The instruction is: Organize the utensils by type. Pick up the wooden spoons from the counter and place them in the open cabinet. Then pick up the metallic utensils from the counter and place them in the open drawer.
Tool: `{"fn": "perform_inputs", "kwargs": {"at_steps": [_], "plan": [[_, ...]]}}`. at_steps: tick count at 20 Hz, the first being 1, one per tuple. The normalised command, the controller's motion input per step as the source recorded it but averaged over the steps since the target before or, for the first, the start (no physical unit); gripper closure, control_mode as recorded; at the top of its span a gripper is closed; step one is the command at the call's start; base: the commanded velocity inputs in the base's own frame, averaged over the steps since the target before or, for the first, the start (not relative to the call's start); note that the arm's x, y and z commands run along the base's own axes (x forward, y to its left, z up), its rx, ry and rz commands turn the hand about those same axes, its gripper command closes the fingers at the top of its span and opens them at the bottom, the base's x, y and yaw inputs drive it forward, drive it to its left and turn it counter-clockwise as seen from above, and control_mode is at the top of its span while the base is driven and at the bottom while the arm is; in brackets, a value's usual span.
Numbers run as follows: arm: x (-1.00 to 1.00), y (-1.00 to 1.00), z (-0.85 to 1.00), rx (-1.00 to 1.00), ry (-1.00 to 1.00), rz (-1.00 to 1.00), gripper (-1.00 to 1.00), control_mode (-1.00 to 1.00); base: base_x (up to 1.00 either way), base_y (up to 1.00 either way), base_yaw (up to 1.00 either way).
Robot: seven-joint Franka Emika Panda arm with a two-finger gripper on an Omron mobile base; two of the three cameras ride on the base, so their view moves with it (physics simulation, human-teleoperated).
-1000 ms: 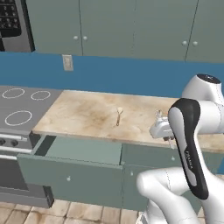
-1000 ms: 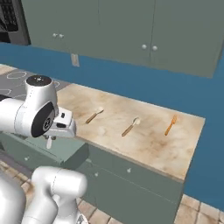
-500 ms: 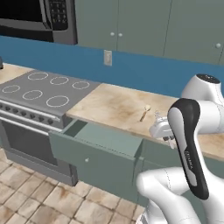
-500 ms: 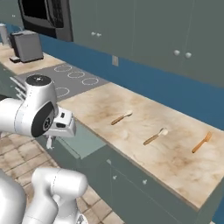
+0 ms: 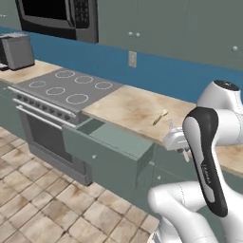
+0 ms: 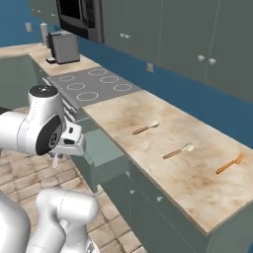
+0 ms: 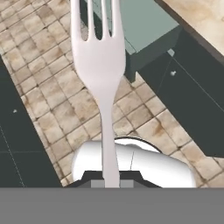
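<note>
My gripper (image 7: 111, 180) is clamped on the handle of a pale silver fork (image 7: 101, 65), the metallic utensil of this job. In the hand view its tines point away from me, over the tiled floor (image 7: 52, 87) and toward the corner of the open drawer (image 7: 146, 26). In the left base view my gripper (image 5: 182, 153) hangs off the near edge of the counter (image 5: 128, 107), just right of the drawer (image 5: 116, 142), which is pulled out below the counter edge beside the stove (image 5: 61, 90). In the right base view the gripper (image 6: 57, 159) sits low at the left, near the drawer (image 6: 101, 148), with the fork's pale end (image 6: 55, 161) poking down from it.

Farther off, on the counter (image 6: 163, 168), lie three utensils well apart from one another in the right base view: one wooden spoon (image 6: 145, 128) farthest left, a second wooden spoon (image 6: 178, 151) in the middle, and an orange-brown utensil (image 6: 229, 164) at the right, whose head I cannot make out. In the left base view one spoon (image 5: 160, 117) shows beyond my arm.

Beyond them runs the blue wall (image 6: 197, 101), under grey-green upper cabinets (image 6: 197, 34) whose doors are shut, and a microwave (image 5: 59, 16) hangs above the stove.
</note>
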Motion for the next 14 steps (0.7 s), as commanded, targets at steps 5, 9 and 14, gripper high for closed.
{"fn": "perform_inputs", "kwargs": {"at_steps": [5, 9, 14], "plan": [[0.0, 0.0, 0.0, 0.0, 0.0, 0.0, 1.0, 1.0, -0.09, -0.31, 0.39], [0.0, 0.0, 0.0, 0.0, 0.0, 0.0, 1.0, 1.0, -0.01, -0.33, 0.39], [0.0, 0.0, 0.0, 0.0, 0.0, 0.0, 1.0, 1.0, 0.0, -0.36, 0.25]]}}
